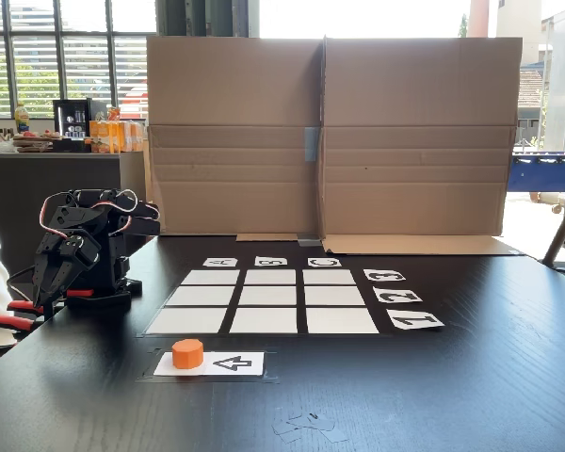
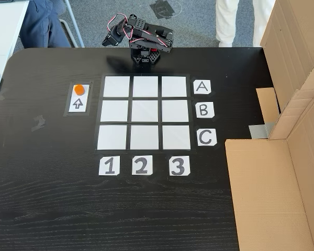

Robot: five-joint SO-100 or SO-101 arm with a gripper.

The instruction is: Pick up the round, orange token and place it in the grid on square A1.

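In a fixed view from bench level, the round, orange token (image 1: 187, 353) sits on the end of a white card with a black arrow (image 1: 224, 363), just in front of the grid (image 1: 264, 300). The arm (image 1: 80, 247) is folded up at the left, well apart from the token; its jaws are pressed together. The labels read sideways here, so picking the wrong corner would be easy.

In the other fixed view, from above, the token (image 2: 79, 89) lies on the card (image 2: 79, 99) left of the grid (image 2: 144, 112). Square A1 (image 2: 116, 87) is the top-left cell, nearest the token and near the arm (image 2: 142, 40). The likely slips, I judge: the small, smooth token squirting out of a grasp that closes off-centre, or a release that lands it across a black gap
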